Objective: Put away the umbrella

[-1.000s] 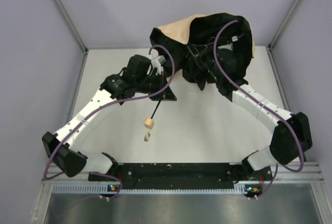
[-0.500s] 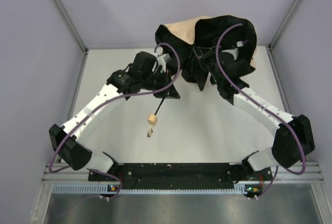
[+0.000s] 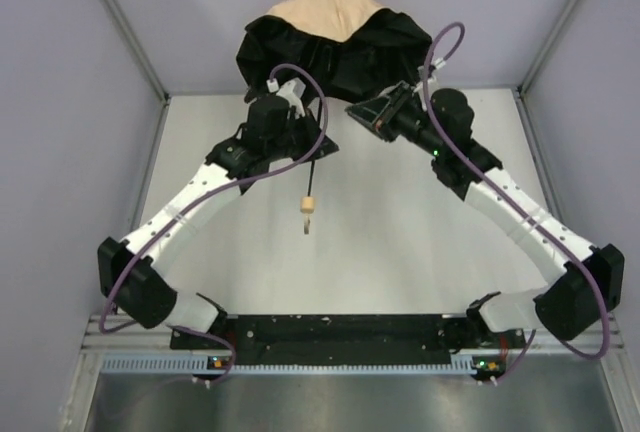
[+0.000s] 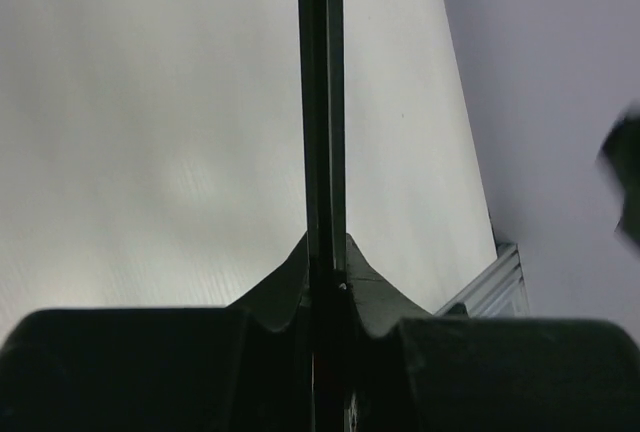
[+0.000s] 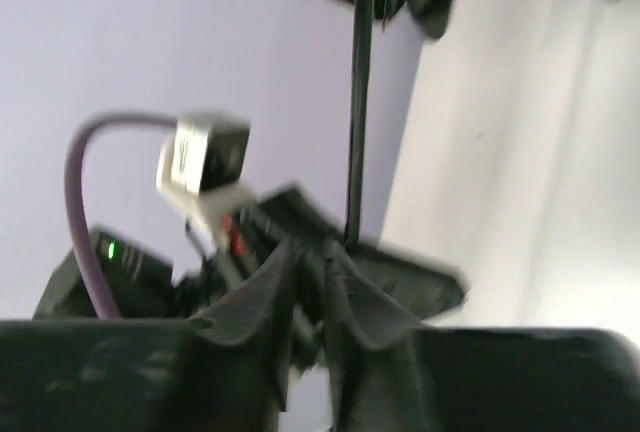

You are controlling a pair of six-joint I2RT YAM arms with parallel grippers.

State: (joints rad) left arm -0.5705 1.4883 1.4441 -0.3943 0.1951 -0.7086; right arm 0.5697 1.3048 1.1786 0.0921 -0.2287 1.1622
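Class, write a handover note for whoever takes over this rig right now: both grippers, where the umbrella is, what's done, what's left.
Left gripper: shut on the umbrella's black shaft.
Right gripper: opening, empty, beside the canopy.
Canopy loose and unfolded at the table's far edge; handle toward the near side.
Done: shaft gripped. Left: gather the canopy, fasten it, put it away.

readable text: none | labels: none | brands: none | numbers: none | signs: none

High rear overhead, two close wrist views (all on the umbrella (image 3: 318, 12))
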